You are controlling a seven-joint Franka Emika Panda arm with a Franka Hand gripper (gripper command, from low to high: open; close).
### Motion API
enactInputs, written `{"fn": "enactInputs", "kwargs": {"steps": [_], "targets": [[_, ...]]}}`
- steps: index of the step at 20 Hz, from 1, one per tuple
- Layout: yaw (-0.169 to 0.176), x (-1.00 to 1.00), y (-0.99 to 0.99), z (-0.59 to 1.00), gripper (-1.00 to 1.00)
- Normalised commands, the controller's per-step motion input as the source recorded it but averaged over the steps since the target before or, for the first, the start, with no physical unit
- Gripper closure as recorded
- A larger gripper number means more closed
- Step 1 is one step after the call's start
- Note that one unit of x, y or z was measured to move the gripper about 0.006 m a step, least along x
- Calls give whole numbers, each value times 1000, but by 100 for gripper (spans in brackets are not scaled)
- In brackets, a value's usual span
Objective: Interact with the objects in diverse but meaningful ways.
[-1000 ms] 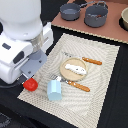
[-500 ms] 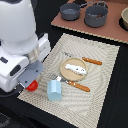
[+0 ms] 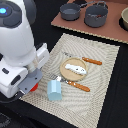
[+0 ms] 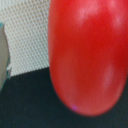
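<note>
A small red tomato [image 3: 33,89] lies at the near left edge of the woven mat [image 3: 102,82], mostly hidden under my arm. It fills the wrist view [image 4: 87,55], very close to the camera. My gripper [image 3: 29,84] is down right over the tomato; its fingers are part open. A pale blue cup [image 3: 54,90] stands just beside the tomato. A white flat piece [image 3: 76,68] lies on a round wooden plate [image 3: 65,64]. A brown-handled fork and knife flank the plate.
Two grey pots [image 3: 70,11] [image 3: 96,15] stand on a brown board [image 3: 112,31] at the back. A bowl [image 3: 124,18] is at the exterior view's far right. A dark tabletop [image 3: 120,100] surrounds the mat.
My arm has moved lower, now covering most of the tomato. The cup, plate and cutlery have not moved.
</note>
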Motion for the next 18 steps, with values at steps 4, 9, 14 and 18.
{"fn": "enactInputs", "kwargs": {"steps": [4, 9, 14, 18], "targets": [[-11, -316, 0, -287, 100], [-12, -267, 0, -214, 100], [-5, -94, 163, 289, 100], [-3, -9, 550, 1000, 100]]}}
